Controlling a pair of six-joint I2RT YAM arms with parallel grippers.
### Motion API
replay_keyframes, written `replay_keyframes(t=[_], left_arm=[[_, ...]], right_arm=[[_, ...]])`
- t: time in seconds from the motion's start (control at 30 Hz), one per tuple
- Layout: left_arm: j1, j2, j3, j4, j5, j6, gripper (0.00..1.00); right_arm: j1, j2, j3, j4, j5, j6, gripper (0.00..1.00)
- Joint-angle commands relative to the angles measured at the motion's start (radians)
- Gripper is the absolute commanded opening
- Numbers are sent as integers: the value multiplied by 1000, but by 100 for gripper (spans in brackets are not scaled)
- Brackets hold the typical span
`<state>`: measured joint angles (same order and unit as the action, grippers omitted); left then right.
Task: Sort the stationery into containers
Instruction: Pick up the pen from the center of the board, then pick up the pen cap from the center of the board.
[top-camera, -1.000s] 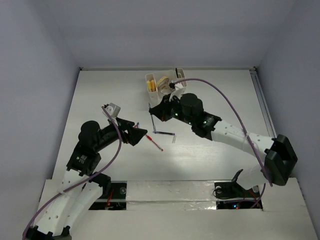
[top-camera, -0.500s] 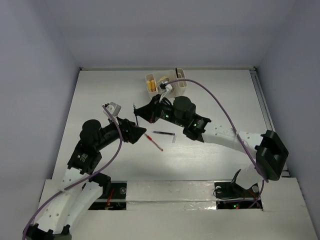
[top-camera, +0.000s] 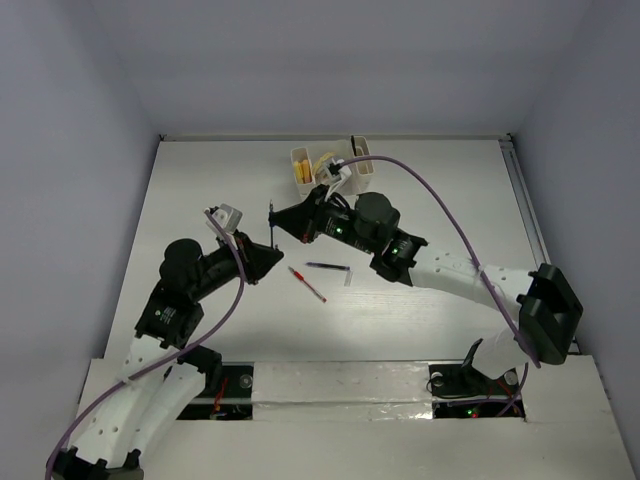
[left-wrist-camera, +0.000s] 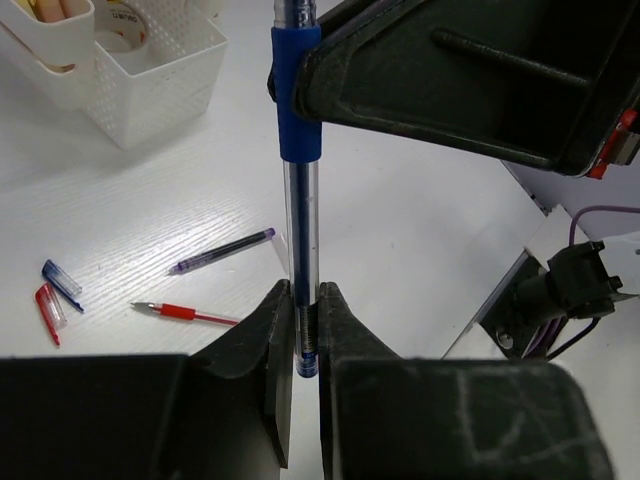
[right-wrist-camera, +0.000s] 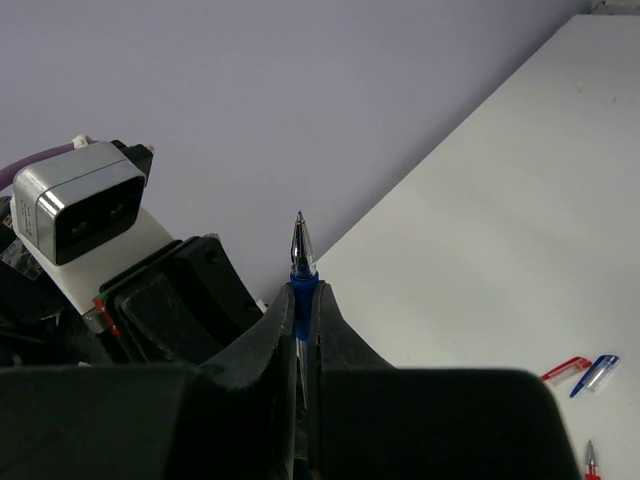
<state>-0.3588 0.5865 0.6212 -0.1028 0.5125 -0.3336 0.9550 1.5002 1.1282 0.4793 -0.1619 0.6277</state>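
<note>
Gripped twice over: blue pen pinched shut near its clear tail end by the left tool, clamped shut on its blue sleeve by the right tool, tip poking out past the right fingers. Held in the air, off the surface, left of the middle, with the two tools nose to nose.

Likely trouble:
- Pulling or twisting from either side with both clamps on. Enough to bend the thin barrel, snap it, or wrench it askew in one grip.
- After a release on the right, only a short bite at the very end of a long, smooth barrel. Could swing, droop or slide out, then drop among the red pen, the dark pen, a blue cap and a red cap lying below.
- Very close quarters, the right tool's body almost against the left one. Easy to knock on parting.

Room: open surface to the left and along the far left side. White organizer at the far edge, tape roll and yellow sticks inside, but tucked behind the right arm, straight across the direct way there. Probably best to back that arm off toward its own side first, then carry the pen over high.
</note>
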Motion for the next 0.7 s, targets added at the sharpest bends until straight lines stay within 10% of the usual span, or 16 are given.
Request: replay_keyframes(t=[0.0,0.3,0.5,0.67], left_arm=[[11,-14,2,23,-37,10,0],[11,-39,12,3,-86,15,0],[29,-57,17,-14,-135,15,0],[61,-65,17,-14,-135,15,0]], right_arm=[[4,-23,-2,41,-28,23,0],[4,-70,36,-214,73,-109,58],[-50,-107,1,-300,68,-155,57],[-64,44,79,-429,108,-194,37]])
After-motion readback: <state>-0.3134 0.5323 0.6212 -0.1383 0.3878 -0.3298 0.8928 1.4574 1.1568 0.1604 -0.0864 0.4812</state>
